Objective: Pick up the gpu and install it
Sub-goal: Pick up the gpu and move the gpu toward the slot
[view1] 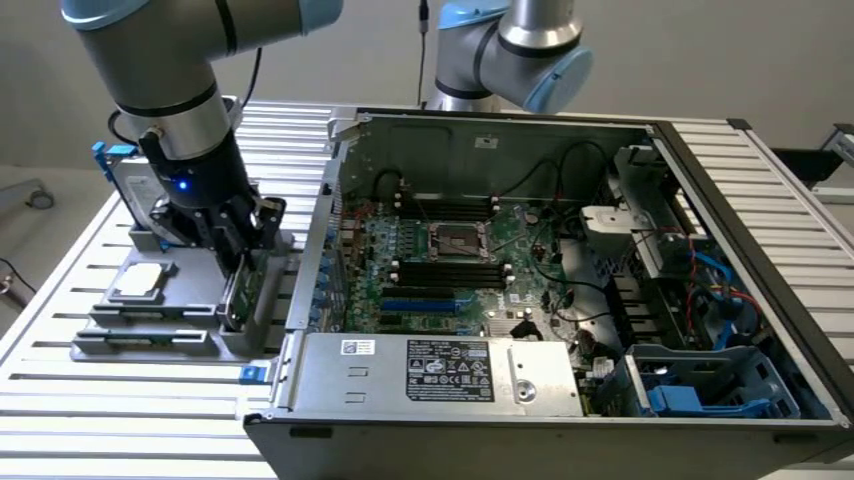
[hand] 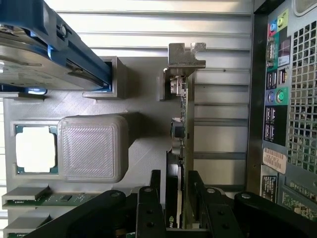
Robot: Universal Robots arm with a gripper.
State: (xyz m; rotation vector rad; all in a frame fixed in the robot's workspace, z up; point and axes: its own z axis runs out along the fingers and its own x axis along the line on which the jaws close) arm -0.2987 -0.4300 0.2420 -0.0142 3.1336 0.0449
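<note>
**Exterior view.** A grey holder [view1: 187, 262] is being shown on a slatted table [view1: 80, 400], just beside an open computer case [view1: 747, 200]. Several parts are being carried in the holder's compartments:
- The gpu [view1: 238, 295] is being kept upright on its edge in the slot along the holder's case side.
- A square silver chip [view1: 143, 282] is being kept flat in a recess at the holder's middle.
- A hard drive [view1: 124, 190] with a blue frame is being propped at one end of the holder.
- Memory sticks [view1: 144, 338] are being kept in slots at the opposite end.

The gripper [view1: 240, 262] is being held still over the holder, directly above the gpu. Inside the case, a motherboard [view1: 441, 250] and a power supply [view1: 347, 375] are being displayed. The supply's white label [view1: 451, 370] is being shown too small to be read.

**Wrist view.** The gpu [hand: 181, 134] is being viewed edge-on in the holder [hand: 143, 99]. Its metal bracket [hand: 184, 57] is being shown at the holder's hard-drive [hand: 39, 54] end. The gripper [hand: 174, 178] is being held open, with its black fingers [hand: 148, 208] being set one on each side of the card. Contact with the card cannot be told. The chip [hand: 34, 148] and memory sticks [hand: 44, 198] are being seen from above. Beyond the holder's gpu side, the case's rear panel [hand: 277, 99] is being revealed, with coloured sockets and stickers [hand: 274, 159] whose print cannot be read.
</note>
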